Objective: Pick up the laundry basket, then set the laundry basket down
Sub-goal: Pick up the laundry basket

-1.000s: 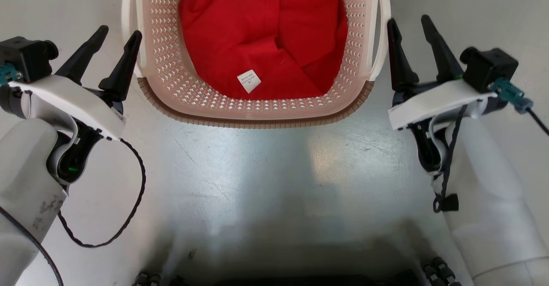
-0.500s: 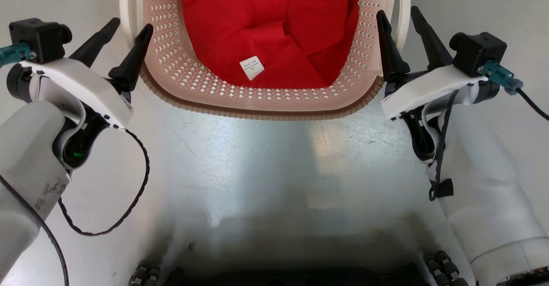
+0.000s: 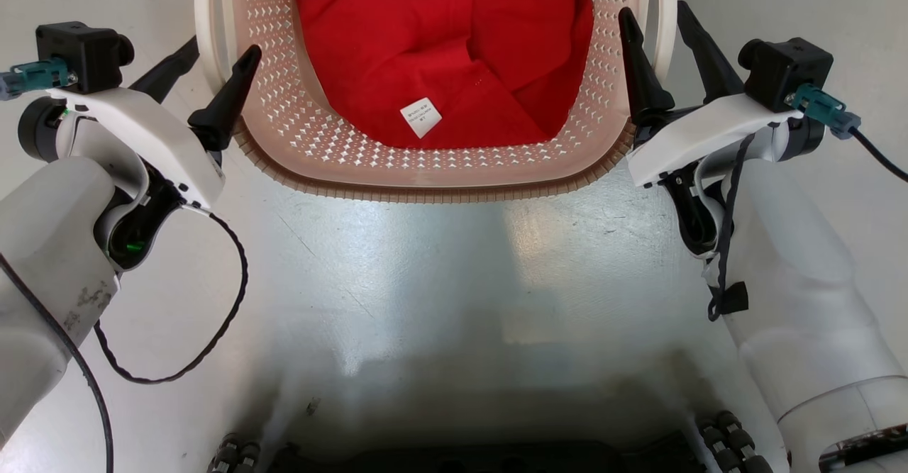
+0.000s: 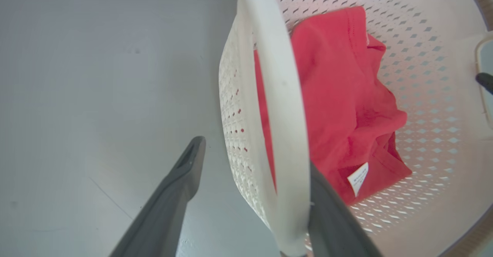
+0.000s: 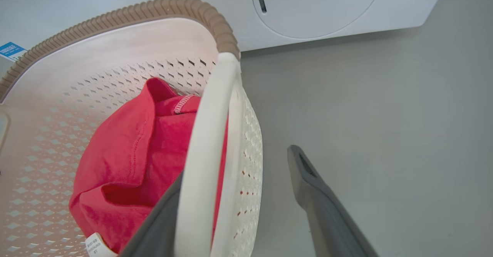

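The laundry basket [image 3: 440, 193] stands on the floor before me, cream and perforated with a brown ribbed rim. A red garment [image 3: 440, 40] with a white tag lies inside it. My left gripper [image 3: 221, 51] is open astride the basket's left white handle [image 3: 206, 26], one finger inside the wall and one outside. The left wrist view shows that handle [image 4: 281, 114] passing between the fingers [image 4: 185, 172]. My right gripper [image 3: 653, 10] is open astride the right handle [image 3: 665, 12]; that handle [image 5: 208, 141] runs between its fingers [image 5: 308, 183] too. Neither gripper has closed on a handle.
A white washer [image 5: 316, 6] with a round door stands just beyond the basket's far end. Grey glossy floor [image 3: 440, 281] surrounds the basket. My own base [image 3: 468, 459] sits at the bottom edge, and a black cable [image 3: 213, 331] loops by the left arm.
Both grippers moved down until each handle lies between a pair of open fingers. The view shifted slightly too.
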Tool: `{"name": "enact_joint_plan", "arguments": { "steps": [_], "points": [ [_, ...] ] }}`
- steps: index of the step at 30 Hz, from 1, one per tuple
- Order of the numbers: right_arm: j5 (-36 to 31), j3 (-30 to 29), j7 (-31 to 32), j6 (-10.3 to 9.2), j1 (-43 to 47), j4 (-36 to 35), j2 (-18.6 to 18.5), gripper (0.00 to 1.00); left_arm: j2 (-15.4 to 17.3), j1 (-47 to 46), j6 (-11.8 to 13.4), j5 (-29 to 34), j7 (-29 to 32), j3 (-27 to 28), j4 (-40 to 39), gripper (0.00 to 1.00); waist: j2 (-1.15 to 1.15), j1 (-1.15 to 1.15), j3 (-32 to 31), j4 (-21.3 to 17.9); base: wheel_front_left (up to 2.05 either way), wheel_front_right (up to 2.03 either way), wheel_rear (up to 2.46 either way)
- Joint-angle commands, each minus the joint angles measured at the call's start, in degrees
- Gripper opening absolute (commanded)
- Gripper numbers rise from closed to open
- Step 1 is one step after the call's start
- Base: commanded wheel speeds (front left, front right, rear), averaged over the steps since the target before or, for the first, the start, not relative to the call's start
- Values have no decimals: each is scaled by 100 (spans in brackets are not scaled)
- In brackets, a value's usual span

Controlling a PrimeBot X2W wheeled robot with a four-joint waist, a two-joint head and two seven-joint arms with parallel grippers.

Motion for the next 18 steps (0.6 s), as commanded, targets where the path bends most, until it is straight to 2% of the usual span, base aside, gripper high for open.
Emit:
{"name": "enact_joint_plan", "arguments": {
  "steps": [1, 4, 5, 6, 7, 8, 9, 11, 12, 18],
  "points": [
    [28, 89, 5, -9, 224, -7, 73, 100, 254, -62, -34, -69, -29, 81, 20, 100, 0, 0, 0, -2, 0, 0, 0],
    [82, 117, 5, -9, 193, 93, 73, 100, 232, -134, -34, -184, -29, -61, 67, 100, 0, 0, 2, 1, 0, 0, 0],
    [99, 140, 5, -9, 178, 113, 73, 100, 221, -155, -34, -211, -29, -95, 83, 95, 0, 0, 4, 5, 0, 0, 0],
    [119, 170, 5, -9, 165, 123, 73, 100, 210, -172, -34, -232, -29, -128, 100, 58, 0, 0, 6, 9, 0, 0, 0],
    [139, 199, 5, -9, 155, 128, 73, 93, 200, -188, -34, -249, -29, -158, 116, 38, 0, 0, 5, 13, 0, 0, 0],
    [156, 228, 5, -9, 148, 131, 73, 51, 192, -200, -34, -265, -29, -182, 129, 9, 0, 0, 2, 15, 0, 0, 0],
    [172, 254, 5, -9, 142, 135, 73, 42, 186, -209, -34, -283, -29, -204, 140, 0, 0, 0, -3, 14, 0, 0, 0],
    [203, 305, 5, -9, 129, 140, 73, 24, 180, -219, -34, -315, -29, -260, 149, 0, 0, 0, -12, 10, 0, 0, 0],
    [219, 327, 5, -9, 123, 140, 73, 2, 181, -226, -34, -328, -29, -285, 149, 0, 0, 0, -19, 7, 0, 0, 0],
    [298, 410, 5, -9, 99, 119, 73, 0, 203, -264, -34, -366, -29, -364, 113, 0, 0, 0, -65, -1, 0, 0, 0]
  ]
}}
